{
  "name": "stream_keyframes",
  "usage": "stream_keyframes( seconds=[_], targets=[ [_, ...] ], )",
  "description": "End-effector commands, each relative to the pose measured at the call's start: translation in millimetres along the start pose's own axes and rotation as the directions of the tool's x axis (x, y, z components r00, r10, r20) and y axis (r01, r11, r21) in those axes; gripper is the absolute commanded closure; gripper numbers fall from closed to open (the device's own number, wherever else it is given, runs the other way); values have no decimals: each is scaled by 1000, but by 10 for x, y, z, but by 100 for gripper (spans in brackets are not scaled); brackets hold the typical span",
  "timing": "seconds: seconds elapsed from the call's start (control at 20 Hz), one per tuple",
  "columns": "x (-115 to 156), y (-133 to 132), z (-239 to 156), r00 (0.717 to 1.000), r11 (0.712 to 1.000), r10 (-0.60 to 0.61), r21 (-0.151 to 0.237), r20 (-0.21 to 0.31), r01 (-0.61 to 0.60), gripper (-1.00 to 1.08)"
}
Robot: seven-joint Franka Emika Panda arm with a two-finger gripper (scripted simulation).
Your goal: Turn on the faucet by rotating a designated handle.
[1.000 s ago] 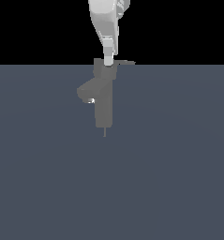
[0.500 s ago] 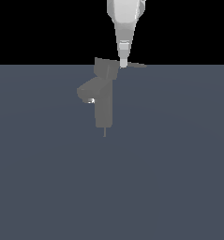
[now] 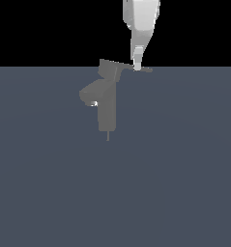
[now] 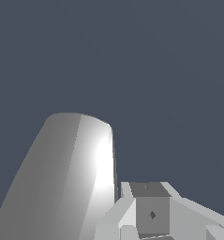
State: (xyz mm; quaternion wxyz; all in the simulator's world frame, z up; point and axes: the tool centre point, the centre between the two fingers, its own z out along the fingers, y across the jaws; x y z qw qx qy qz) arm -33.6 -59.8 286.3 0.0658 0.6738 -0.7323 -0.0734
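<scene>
Exterior view: the faucet (image 3: 107,103) stands upright on the flat grey floor (image 3: 184,183), near the middle of the scene, its stubby spout (image 3: 88,94) pointing toward the exterior view's left. The handle (image 3: 129,67) runs from the blocky hub atop the column out toward the exterior view's right, thinning to a point. My gripper (image 3: 137,64) hangs nose-down from above, its tip right at the blade about two-thirds of the way out from the hub, apparently touching it. I judge that this placement is deliberate: contact far from the pivot gives more leverage for a sideways push, and a vertical approach keeps my body clear of the column. Finger state: from this angle the tip reads as one narrow white wedge, so I cannot tell whether the fingers are spread or pressed together, nor whether they straddle the blade or bear on one side of it. Wrist view adds little: a large pale rounded body fills the lower part, a small grey block (image 4: 152,209) sits among white parts, and no fingertip gap is readable. Against the earlier frames: I have shifted steadily toward the exterior view's right, from over the hub to out along the blade, and the blade seems to extend further right than before, consistent with some rotation already begun.
</scene>
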Motion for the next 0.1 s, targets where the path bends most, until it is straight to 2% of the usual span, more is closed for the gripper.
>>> stream_keyframes(
  seconds=[0.0, 0.05],
  targets=[
    [308, -63, 10, 999, 999, 40, 0, 1, -40, 108],
    [308, -63, 10, 999, 999, 40, 0, 1, -40, 108]
  ],
)
